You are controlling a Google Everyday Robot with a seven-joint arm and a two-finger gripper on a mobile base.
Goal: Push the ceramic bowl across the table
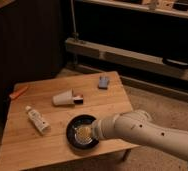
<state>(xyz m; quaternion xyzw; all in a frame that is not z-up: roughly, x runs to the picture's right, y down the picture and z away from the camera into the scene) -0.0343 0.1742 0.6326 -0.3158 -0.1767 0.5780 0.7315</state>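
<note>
Only one camera view is given. The table (22, 150) is seen in the left and middle of the frame. The bowl (72, 135) stands on it in the lower middle of the frame, close to the front edge of the table. The arm (147, 132) is reached in from the lower right, and the gripper (84, 133) is placed over the inside of the bowl, at about its middle. Whether the gripper is spread or pressed together cannot be told. Whether the bowl is already touched cannot be told either.

Above the bowl a cup (63, 98) is lying on its side, with a small dark thing (78, 99) just beside it. A tube (37, 120) is lying to the left of the bowl, and a blue-grey thing (103, 81) is near the far edge.

The step in hand is judged to be the approach from above. The push itself seems not yet done, because the bowl is at the near edge. For the next move, the gripper should be lowered against the inner wall. The bowl should then be pushed slowly and evenly toward the upper part of the frame. A path to the right of the cup seems to be open. Since the bowl is glossy, it may slip or turn away if it is pushed off its middle.
</note>
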